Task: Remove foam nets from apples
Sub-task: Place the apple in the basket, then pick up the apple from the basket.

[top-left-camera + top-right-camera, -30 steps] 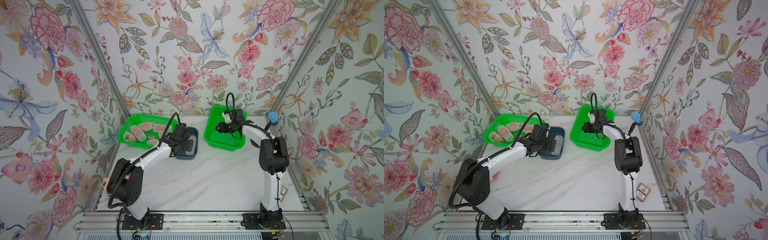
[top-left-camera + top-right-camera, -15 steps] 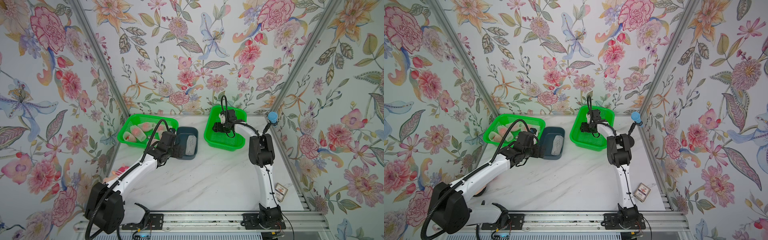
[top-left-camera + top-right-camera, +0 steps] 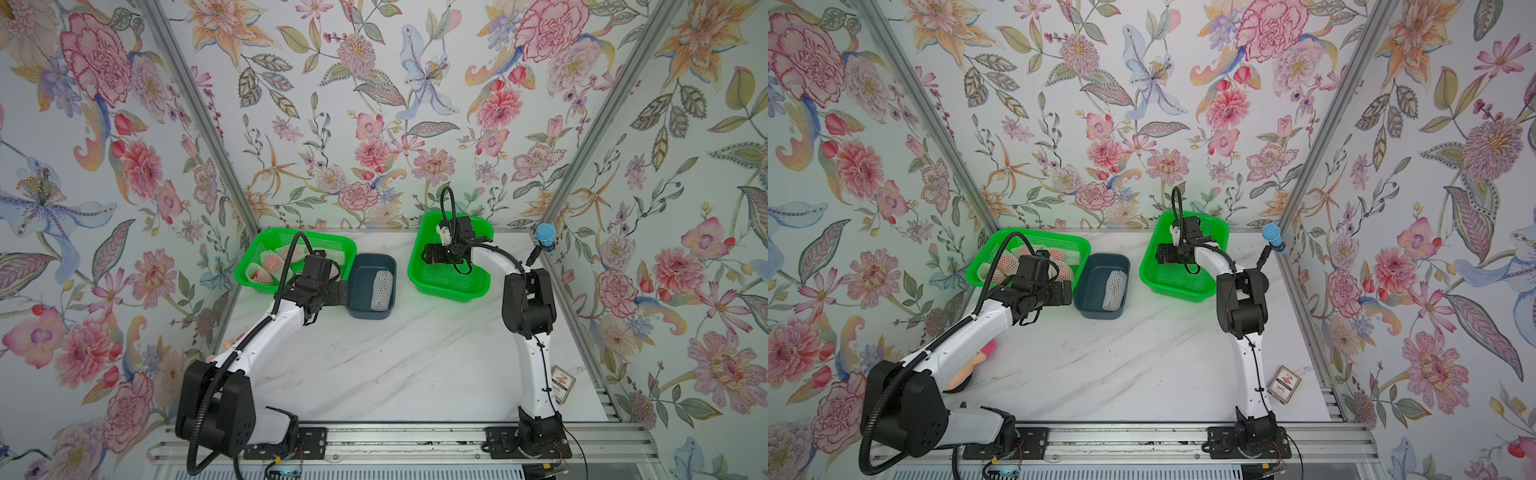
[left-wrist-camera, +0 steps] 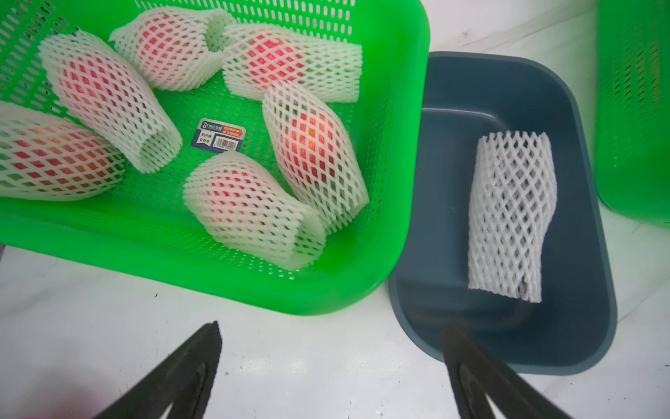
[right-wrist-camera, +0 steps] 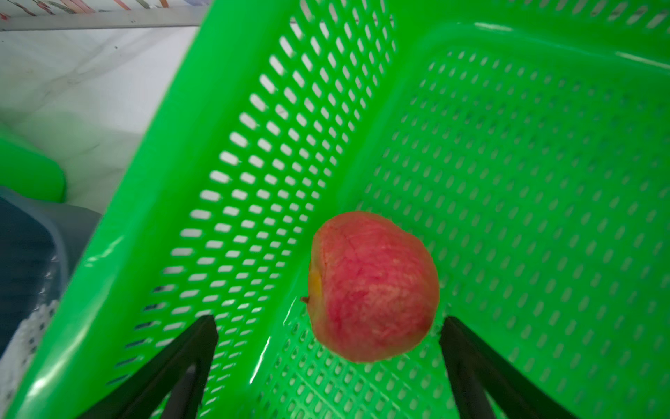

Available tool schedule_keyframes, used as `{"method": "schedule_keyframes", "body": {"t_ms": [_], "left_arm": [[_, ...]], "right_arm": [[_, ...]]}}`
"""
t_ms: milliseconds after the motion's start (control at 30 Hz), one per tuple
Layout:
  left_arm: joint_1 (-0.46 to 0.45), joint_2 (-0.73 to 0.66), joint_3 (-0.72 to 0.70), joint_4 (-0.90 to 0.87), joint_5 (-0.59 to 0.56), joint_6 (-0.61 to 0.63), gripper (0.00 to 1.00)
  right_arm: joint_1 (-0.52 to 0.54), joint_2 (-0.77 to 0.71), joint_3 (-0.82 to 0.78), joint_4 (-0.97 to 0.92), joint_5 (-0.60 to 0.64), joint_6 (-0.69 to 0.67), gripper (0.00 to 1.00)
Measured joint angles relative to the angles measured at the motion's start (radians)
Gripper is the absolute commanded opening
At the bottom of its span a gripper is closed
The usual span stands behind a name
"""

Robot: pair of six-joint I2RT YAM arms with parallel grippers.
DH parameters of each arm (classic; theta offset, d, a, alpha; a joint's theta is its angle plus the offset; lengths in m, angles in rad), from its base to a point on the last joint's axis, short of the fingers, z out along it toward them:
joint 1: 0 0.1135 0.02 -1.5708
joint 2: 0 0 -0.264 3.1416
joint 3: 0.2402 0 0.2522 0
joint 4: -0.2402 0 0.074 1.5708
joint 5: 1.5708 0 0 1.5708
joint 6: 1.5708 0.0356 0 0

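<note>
The left end effector [image 4: 331, 328] is spread wide over the surface [image 4: 108, 326], on the near side of the left basket [image 4: 391, 145]. In that basket six apples [image 4: 311, 134] lie in their foam nets [image 4: 108, 94]. One empty net [image 4: 511, 214] lies in the blue bin [image 4: 453, 90] just right of it. The right end effector [image 5: 329, 321] is wide too, holding nothing, over a bare apple [image 5: 373, 286] in the right basket [image 5: 253, 145].

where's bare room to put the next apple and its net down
Open tabletop on the near side of the blue tub. Tub floor beside the loose net. Right basket floor around the bare apple. Left basket is crowded with netted apples.
</note>
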Motion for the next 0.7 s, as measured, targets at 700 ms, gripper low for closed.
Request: {"method": "schedule_keyframes", "body": {"t_ms": [700], "left_arm": [[0.113, 0.396, 0.256, 0.151, 0.005, -0.016, 0.65]], "right_arm": [[0.148, -0.728, -0.618, 0.039, 0.051, -0.068, 0.99]]}}
